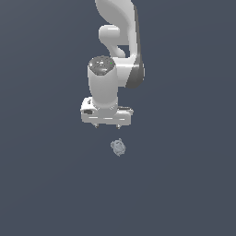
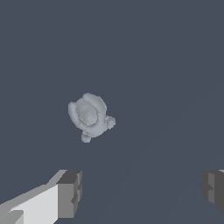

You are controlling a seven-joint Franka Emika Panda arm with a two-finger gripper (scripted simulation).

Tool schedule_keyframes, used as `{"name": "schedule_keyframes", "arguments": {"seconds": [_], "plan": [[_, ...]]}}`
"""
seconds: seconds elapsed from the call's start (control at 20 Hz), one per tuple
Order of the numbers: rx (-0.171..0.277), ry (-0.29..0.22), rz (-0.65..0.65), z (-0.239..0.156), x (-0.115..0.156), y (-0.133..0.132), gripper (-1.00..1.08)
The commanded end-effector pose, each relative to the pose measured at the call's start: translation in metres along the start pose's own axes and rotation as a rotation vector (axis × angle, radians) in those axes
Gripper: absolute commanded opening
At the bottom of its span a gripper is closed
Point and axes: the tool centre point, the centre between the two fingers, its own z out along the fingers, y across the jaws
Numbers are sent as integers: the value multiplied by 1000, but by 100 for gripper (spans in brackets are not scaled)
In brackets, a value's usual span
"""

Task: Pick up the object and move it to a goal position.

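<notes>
My end effector (image 1: 107, 125) hangs with fingers spread wide, holding nothing. The object (image 1: 118, 147) lies on the bench (image 1: 41, 184), just nearer than the fingertips and slightly toward the exterior view's right. I judge nothing done yet: descent, grasp and carry remain.

A bare simulated scene — flat, featureless slate-blue ground (image 1: 41, 184) — no room, walls or furniture.
</notes>
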Motion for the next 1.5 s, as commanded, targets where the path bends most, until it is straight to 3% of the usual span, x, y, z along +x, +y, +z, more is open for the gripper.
{"name": "schedule_keyframes", "arguments": {"seconds": [0.0, 0.45, 0.95, 1.45], "plan": [[0, 0, 0, 0, 0, 0, 100], [8, -6, -67, -6, 1, -20, 100], [7, -5, -86, -3, 3, -21, 100], [6, -4, -245, 21, 15, -32, 100]]}}
